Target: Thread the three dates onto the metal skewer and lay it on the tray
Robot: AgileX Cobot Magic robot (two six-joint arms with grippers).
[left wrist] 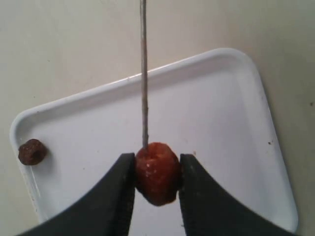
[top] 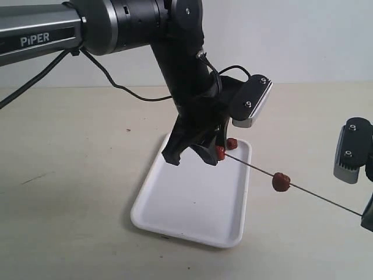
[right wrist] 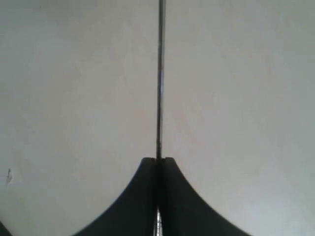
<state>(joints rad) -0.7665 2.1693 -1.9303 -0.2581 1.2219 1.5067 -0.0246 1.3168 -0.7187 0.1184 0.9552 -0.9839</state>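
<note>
Left jaws: clamp wrinkled red-brown date (left wrist: 156,172) above white tray (left wrist: 231,123).
Right jaws: clamp thin metal skewer (right wrist: 159,73).
Advice: push straight, tip centred.

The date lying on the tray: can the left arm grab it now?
Probably not yet. The left gripper is shut on another date at the skewer tip, so it's busy. Nothing covers the loose date on the tray.
</note>
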